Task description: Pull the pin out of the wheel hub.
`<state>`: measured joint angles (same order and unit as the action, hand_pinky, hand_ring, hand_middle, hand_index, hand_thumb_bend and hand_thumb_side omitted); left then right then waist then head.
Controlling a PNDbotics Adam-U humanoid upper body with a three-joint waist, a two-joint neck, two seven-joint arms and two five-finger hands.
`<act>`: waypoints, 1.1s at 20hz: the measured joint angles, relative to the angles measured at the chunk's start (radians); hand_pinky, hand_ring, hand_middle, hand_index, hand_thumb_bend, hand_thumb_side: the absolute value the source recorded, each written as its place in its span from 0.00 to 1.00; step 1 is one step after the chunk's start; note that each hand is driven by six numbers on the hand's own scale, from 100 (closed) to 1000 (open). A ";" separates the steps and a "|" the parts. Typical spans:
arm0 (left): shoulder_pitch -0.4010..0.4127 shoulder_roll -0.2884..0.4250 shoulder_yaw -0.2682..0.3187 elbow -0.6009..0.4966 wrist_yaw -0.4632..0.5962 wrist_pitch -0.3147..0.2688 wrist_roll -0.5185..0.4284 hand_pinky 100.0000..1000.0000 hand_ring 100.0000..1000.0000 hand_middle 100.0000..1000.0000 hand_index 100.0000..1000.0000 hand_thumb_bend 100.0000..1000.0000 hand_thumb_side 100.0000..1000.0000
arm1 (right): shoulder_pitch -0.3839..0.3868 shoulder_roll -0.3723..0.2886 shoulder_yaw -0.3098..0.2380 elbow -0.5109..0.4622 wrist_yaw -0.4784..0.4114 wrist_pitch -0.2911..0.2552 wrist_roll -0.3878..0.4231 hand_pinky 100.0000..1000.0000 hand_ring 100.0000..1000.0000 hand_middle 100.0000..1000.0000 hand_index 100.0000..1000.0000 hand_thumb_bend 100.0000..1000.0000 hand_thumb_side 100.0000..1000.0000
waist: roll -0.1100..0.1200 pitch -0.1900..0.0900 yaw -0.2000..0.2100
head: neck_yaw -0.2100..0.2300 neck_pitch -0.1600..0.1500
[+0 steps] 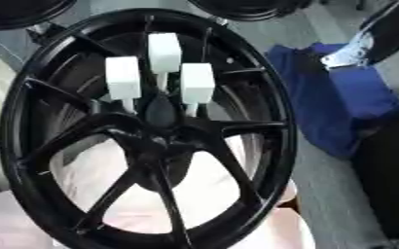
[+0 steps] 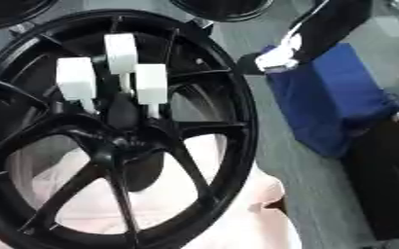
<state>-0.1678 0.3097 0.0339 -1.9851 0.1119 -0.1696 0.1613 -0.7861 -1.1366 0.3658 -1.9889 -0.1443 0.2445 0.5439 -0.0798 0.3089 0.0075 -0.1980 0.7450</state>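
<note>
A large black spoked wheel hub point(image 1: 156, 141) fills the left and middle of both views. Three white pins with blocky heads and thin shafts stand in it just above the centre: a left pin point(image 1: 123, 78), a taller middle pin point(image 1: 164, 52) and a right pin point(image 1: 197, 82). My right arm point(image 2: 326, 24), black with a silver joint, comes in from the upper right. My right hand point(image 2: 254, 63) shows only as a dark shape beside the rim's upper right edge, apart from the pins. My left hand is out of sight.
A blue block point(image 2: 331, 97) lies right of the wheel on the grey floor. Other black wheels point(image 1: 245, 7) show at the top edge. A pale pinkish cloth point(image 1: 203, 194) lies under the spokes. A dark object point(image 1: 390, 180) stands at the lower right.
</note>
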 measured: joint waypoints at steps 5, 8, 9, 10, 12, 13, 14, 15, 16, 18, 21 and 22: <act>-0.004 0.000 -0.001 0.000 0.009 0.002 0.000 0.85 0.65 0.58 0.72 0.12 0.54 | -0.054 0.057 0.046 -0.001 -0.001 0.075 0.039 0.78 0.77 0.70 0.73 0.51 0.20 | -0.008 -0.001 0.018 | -0.010 0.000; -0.012 0.005 -0.005 0.000 0.013 0.003 -0.001 0.85 0.65 0.58 0.72 0.13 0.54 | -0.077 0.088 0.067 -0.001 -0.001 0.119 0.057 0.78 0.77 0.70 0.74 0.57 0.18 | -0.017 -0.001 0.033 | -0.017 0.001; -0.015 0.008 -0.005 0.000 0.014 0.003 -0.001 0.85 0.65 0.58 0.72 0.13 0.54 | -0.081 0.095 0.073 -0.001 0.000 0.131 0.063 0.78 0.77 0.71 0.75 0.59 0.18 | -0.021 -0.001 0.037 | -0.020 0.002; -0.017 0.009 -0.005 0.000 0.015 0.003 -0.001 0.85 0.65 0.58 0.72 0.13 0.54 | -0.086 0.101 0.078 -0.001 0.002 0.141 0.068 0.77 0.77 0.71 0.76 0.61 0.18 | -0.023 -0.001 0.040 | -0.022 0.002; -0.019 0.009 -0.005 0.000 0.016 0.003 -0.001 0.85 0.65 0.58 0.72 0.13 0.54 | -0.090 0.111 0.085 -0.002 0.009 0.156 0.080 0.78 0.78 0.72 0.77 0.63 0.19 | -0.027 -0.001 0.044 | -0.029 0.008; -0.019 0.009 -0.005 0.000 0.017 0.004 -0.002 0.85 0.65 0.58 0.71 0.13 0.54 | -0.092 0.113 0.087 -0.002 0.013 0.163 0.086 0.78 0.79 0.73 0.77 0.63 0.19 | -0.029 -0.001 0.045 | -0.032 0.009; -0.021 0.009 -0.005 0.000 0.017 0.005 -0.002 0.85 0.65 0.58 0.71 0.13 0.54 | -0.093 0.115 0.089 -0.002 0.018 0.169 0.091 0.78 0.80 0.75 0.78 0.63 0.19 | -0.031 -0.001 0.047 | -0.035 0.010; -0.024 0.009 -0.005 0.000 0.017 0.006 -0.002 0.85 0.65 0.58 0.71 0.13 0.54 | -0.093 0.119 0.090 -0.002 0.021 0.174 0.095 0.78 0.80 0.75 0.78 0.63 0.19 | -0.033 0.000 0.049 | -0.038 0.010; -0.027 0.009 -0.006 0.000 0.018 0.007 -0.002 0.85 0.65 0.58 0.71 0.13 0.54 | -0.093 0.123 0.090 -0.002 0.024 0.179 0.098 0.78 0.80 0.75 0.78 0.63 0.19 | -0.035 0.000 0.051 | -0.040 0.010; -0.029 0.009 -0.006 0.000 0.019 0.009 -0.003 0.85 0.65 0.58 0.71 0.13 0.54 | -0.093 0.131 0.090 -0.002 0.029 0.192 0.098 0.78 0.80 0.74 0.77 0.63 0.18 | -0.037 0.000 0.057 | -0.045 0.010; -0.035 0.009 -0.006 0.000 0.020 0.010 -0.004 0.85 0.65 0.58 0.71 0.13 0.54 | -0.094 0.139 0.090 -0.002 0.036 0.217 0.084 0.77 0.78 0.72 0.74 0.63 0.16 | -0.041 0.006 0.063 | -0.052 0.010; -0.035 0.009 -0.006 0.000 0.020 0.010 -0.004 0.85 0.65 0.58 0.71 0.13 0.55 | -0.094 0.141 0.090 -0.002 0.037 0.226 0.078 0.76 0.78 0.71 0.73 0.64 0.15 | -0.041 0.008 0.065 | -0.053 0.010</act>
<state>-0.2031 0.3187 0.0277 -1.9851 0.1314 -0.1601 0.1577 -0.8796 -0.9959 0.4560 -1.9905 -0.1078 0.4705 0.6215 -0.1205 0.3171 0.0723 -0.2513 0.7548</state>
